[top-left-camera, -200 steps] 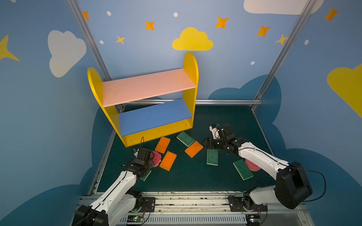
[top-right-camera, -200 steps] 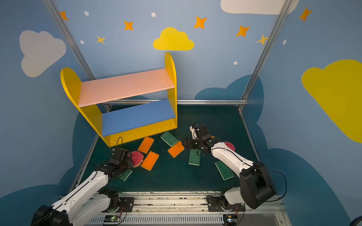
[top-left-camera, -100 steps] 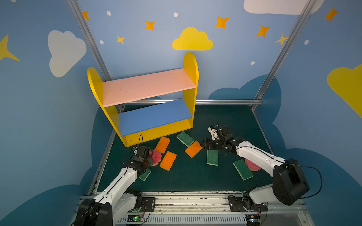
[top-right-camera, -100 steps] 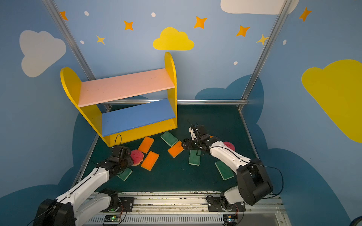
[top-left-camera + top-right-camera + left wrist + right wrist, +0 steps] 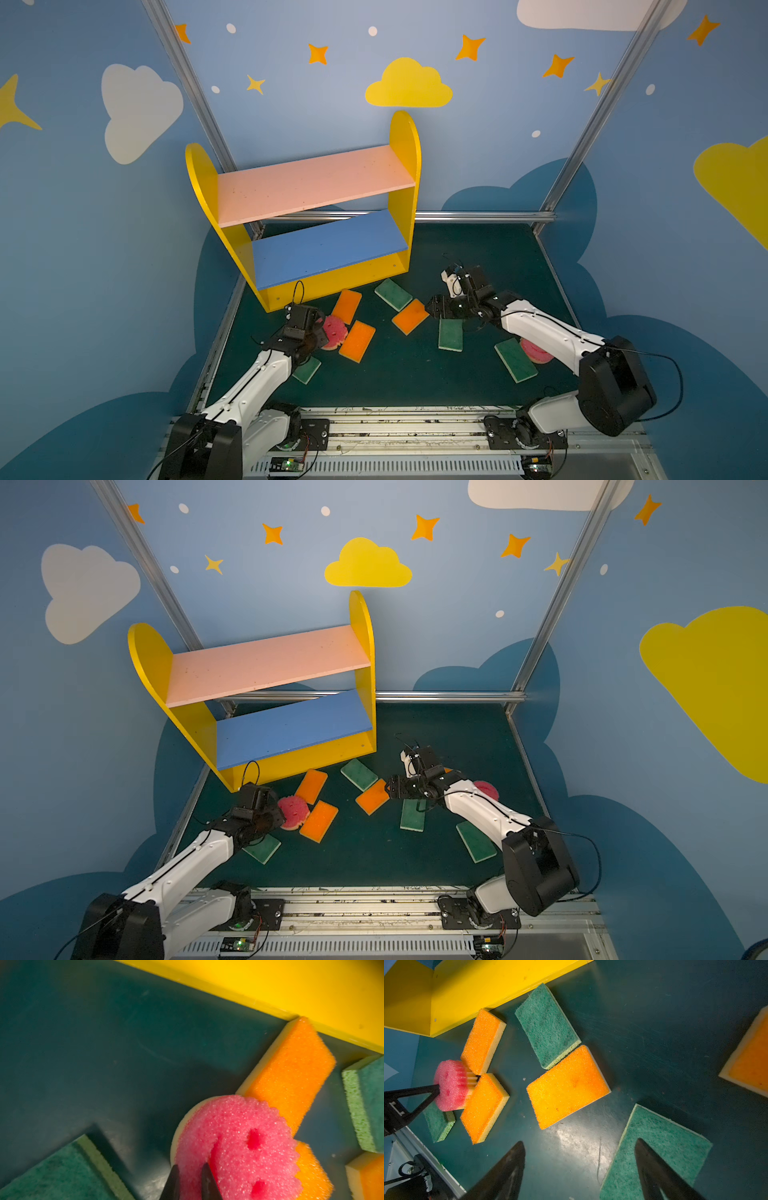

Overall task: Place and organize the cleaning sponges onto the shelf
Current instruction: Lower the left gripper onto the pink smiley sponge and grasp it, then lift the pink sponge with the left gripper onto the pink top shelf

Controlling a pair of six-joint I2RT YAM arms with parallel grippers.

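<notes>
Left claw (image 5: pixel 190 1178) is clenched on the rim of a pink sponge (image 5: pixel 239 1142). Its two dark fingertips (image 5: pixel 173 1186) pinch the pink top and pale underside between them, and the smiley face is turned to the wrist camera. The sponge seems tipped up off the mat (image 5: pixel 399 374), though blur in the right wrist view leaves that unsure. It sits just in front of the shelf (image 5: pixel 405 166), touching an orange sponge (image 5: pixel 347 305) whose corner meets the shelf's yellow base, and touching a second orange (image 5: pixel 357 340) on its other side. A green sponge (image 5: pixel 306 370) lies flat, partly under the left arm. Right claw (image 5: pixel 579 1141) is released, jaws spread wide, low over the mat near the middle. One of its fingers crosses above a second green (image 5: pixel 675 1138), and bare mat shows between the two. Just beside this claw in both top views lies a third orange (image 5: pixel 410 316), edge to edge with a third green (image 5: pixel 393 294) that lies nearer the shelf. A fourth green (image 5: pixel 515 359) lies apart beside the right arm, with a second pink (image 5: pixel 536 353) half hidden beneath that arm (only its rim shows). A fourth orange (image 5: pixel 749 1059) lies on the mat at the edge of the right wrist view.
</notes>
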